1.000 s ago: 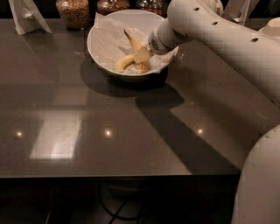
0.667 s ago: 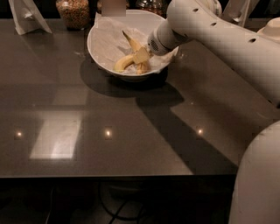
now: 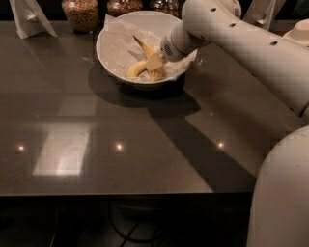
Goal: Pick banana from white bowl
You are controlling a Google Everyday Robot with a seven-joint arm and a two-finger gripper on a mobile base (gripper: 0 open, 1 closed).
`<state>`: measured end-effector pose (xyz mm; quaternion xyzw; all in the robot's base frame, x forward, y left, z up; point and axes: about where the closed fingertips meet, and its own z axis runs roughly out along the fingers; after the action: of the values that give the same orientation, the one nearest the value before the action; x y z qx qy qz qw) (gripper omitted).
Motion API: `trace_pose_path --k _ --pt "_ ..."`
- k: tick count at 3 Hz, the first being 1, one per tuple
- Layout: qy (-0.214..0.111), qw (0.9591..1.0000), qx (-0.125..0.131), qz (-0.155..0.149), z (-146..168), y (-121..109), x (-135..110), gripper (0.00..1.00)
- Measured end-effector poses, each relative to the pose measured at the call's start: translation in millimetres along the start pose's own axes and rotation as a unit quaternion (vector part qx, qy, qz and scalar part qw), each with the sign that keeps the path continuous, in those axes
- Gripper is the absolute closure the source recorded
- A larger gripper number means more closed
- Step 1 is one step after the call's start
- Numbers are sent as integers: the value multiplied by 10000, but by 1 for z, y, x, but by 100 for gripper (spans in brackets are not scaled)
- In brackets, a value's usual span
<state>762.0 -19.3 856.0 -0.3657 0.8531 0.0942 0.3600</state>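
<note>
The white bowl [image 3: 108, 50] with a crinkled paper liner stands at the back middle of the dark table. One yellow banana lies in it. One finger of my gripper has its dark tip pointing up and to the left. The banana [image 3: 134, 71] lies between my gripper's open fingers. My gripper [image 3: 156, 63] reaches in from the right, down inside the bowl, right at the banana. The gripper hides the right end of the banana and the bowl's right side.
Glass jars of grains [image 3: 81, 13] stand behind the bowl along the back edge. A white folded object [image 3: 28, 18] is at the back left and a white item [image 3: 298, 32] at the far right. My arm [image 3: 251, 48] crosses the table's right side.
</note>
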Motion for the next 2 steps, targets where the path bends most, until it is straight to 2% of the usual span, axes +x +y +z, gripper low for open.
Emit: trace_pose_path --k 1,2 --pt "2 10000 -15 0 -1 1 -1 69" --pt "4 9999 -111 11 2 4 -2 92"
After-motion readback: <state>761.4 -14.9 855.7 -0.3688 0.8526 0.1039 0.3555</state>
